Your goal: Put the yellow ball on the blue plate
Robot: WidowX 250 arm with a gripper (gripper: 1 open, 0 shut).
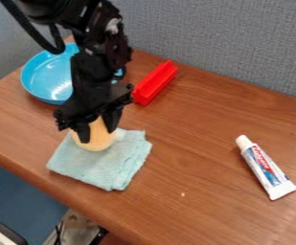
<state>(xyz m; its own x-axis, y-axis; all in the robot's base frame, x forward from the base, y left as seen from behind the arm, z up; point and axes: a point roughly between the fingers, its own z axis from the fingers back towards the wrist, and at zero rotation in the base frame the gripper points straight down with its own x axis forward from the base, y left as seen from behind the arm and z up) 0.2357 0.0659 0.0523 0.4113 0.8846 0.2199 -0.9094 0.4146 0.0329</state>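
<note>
The yellow ball (101,138) is an orange-yellow egg shape standing on a pale teal cloth (105,160) near the table's front left. My gripper (97,127) comes down onto it from above, its black fingers shut on the ball's two sides. Most of the ball shows between and beneath the fingers. The blue plate (40,80), a bright cyan dish with a raised rim, sits at the back left, partly hidden behind my arm.
A red block (154,81) lies behind the arm near the table's middle back. A toothpaste tube (264,166) lies at the right. The table's front edge runs close below the cloth. A grey wall stands behind the table.
</note>
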